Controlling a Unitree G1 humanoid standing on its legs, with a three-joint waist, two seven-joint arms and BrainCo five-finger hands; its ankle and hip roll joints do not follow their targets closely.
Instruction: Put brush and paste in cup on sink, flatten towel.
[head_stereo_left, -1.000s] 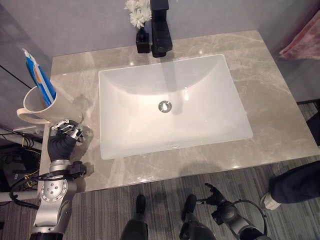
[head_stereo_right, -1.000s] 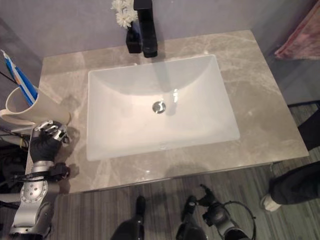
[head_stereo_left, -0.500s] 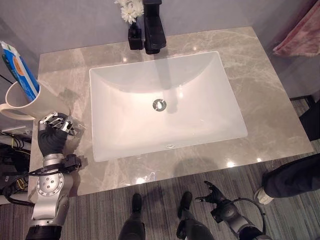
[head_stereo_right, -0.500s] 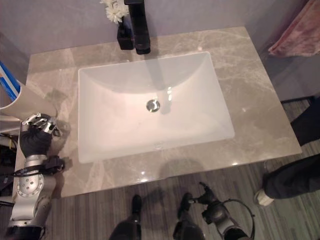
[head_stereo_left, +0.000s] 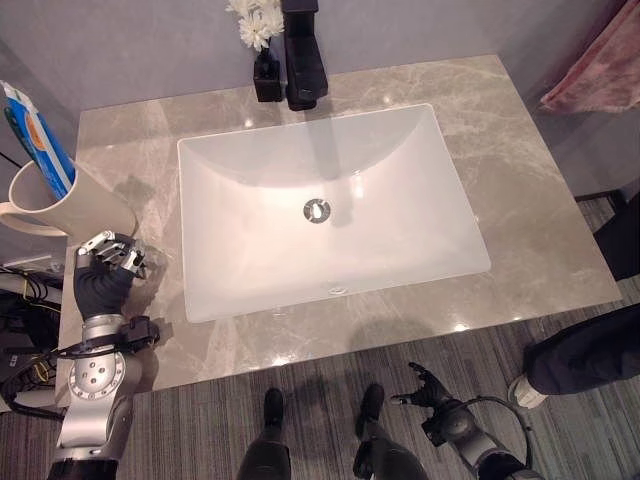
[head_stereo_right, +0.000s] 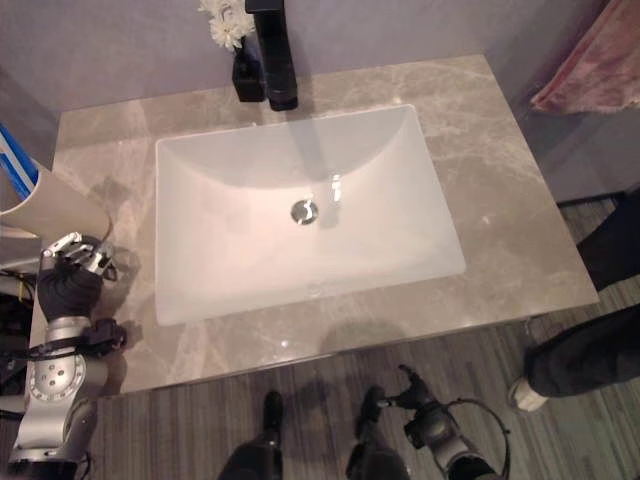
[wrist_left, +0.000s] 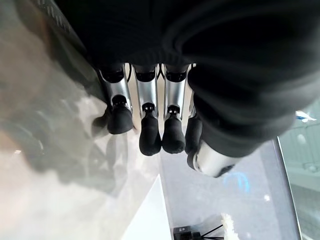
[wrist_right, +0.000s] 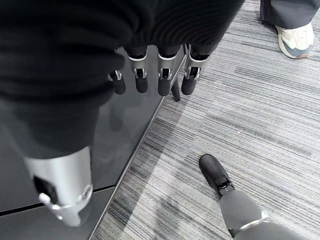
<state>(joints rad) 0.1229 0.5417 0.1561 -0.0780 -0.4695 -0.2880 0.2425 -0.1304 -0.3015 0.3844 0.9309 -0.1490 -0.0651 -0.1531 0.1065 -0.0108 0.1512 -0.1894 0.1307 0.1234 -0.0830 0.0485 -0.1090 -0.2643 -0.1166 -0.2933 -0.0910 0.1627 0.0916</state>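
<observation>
A cream cup (head_stereo_left: 62, 207) stands on the counter's left end. A blue toothbrush and paste (head_stereo_left: 38, 140) stick up out of it. My left hand (head_stereo_left: 100, 283) rests on the counter just in front of the cup, apart from it, fingers closed and holding nothing (wrist_left: 150, 135). My right hand (head_stereo_left: 427, 385) hangs below the counter's front edge over the floor, fingers loose and empty (wrist_right: 160, 80). A pink towel (head_stereo_left: 598, 68) hangs at the far right, beyond the counter.
A white basin (head_stereo_left: 200, 260) is sunk into the grey marble counter (head_stereo_left: 545, 220). Behind the basin stand a black tap (head_stereo_left: 303, 60) and a small vase of white flowers (head_stereo_left: 262, 45). A person's leg and shoe (head_stereo_left: 575, 360) are at the lower right.
The camera has shifted, so the whole picture has moved. My left hand has barely moved.
</observation>
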